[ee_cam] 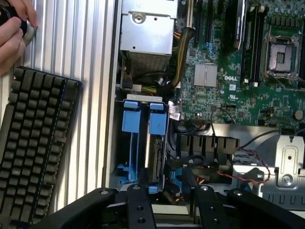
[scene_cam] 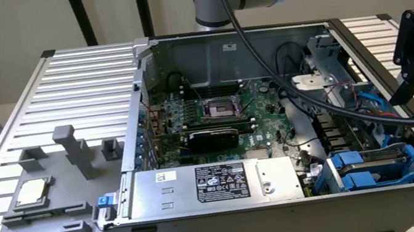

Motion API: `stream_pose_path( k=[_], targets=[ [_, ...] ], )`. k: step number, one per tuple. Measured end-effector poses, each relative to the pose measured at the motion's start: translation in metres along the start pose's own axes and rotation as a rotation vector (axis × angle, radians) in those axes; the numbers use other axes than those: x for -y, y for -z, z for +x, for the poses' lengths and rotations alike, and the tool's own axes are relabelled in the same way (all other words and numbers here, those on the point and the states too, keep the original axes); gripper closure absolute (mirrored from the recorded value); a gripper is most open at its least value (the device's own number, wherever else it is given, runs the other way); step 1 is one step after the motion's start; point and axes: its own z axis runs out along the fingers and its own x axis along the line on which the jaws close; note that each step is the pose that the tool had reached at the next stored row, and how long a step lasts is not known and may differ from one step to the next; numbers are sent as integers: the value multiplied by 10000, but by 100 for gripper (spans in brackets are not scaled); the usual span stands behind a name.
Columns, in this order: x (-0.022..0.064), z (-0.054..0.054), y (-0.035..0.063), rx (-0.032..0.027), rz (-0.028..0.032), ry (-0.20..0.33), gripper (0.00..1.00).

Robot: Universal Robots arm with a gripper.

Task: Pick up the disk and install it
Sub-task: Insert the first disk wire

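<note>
- My gripper (ee_cam: 170, 192) (scene_cam: 412, 108) has its two black fingers (ee_cam: 138, 205) spread apart with nothing between them; I am holding nothing.
- I hang over the open computer case (scene_cam: 290, 221), at the end on the exterior view's right, clear of everything inside it.
- Directly below my fingers is the drive cage. The disk (ee_cam: 155, 152) (scene_cam: 380, 157) sits inside it, standing on edge in its blue carrier rails, beside a second blue-handled carrier (ee_cam: 131, 119).
- Just past the cage, black, red and yellow cables (ee_cam: 224, 167) run across a metal bracket.
- Beyond those lies the green motherboard (ee_cam: 224, 81) (scene_cam: 214, 105), with its empty processor socket (ee_cam: 281, 55) open to view.
- Next to the cage, along the same wall of the case, is the silver power supply box (scene_cam: 210, 184) (ee_cam: 145, 28) with a black label.
- Outside the case, on the ribbed metal table (scene_cam: 84, 79), a black keyboard (ee_cam: 33, 152) lies close alongside the case wall.
- A person's hand (ee_cam: 12, 33) rests on the table just beyond the keyboard.
- Farthest off, at the exterior view's left, a small square silver chip (scene_cam: 32, 193) lies on a grey fixture, well apart from me.
</note>
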Motion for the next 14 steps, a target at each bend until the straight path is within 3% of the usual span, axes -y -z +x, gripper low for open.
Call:
stream_pose_path(
  k=[7, 14],
  targets=[
    [175, -56, -121, -5, -3, 46, 60],
    [205, -61, -248, -6, -6, 106, 60]
  ],
)
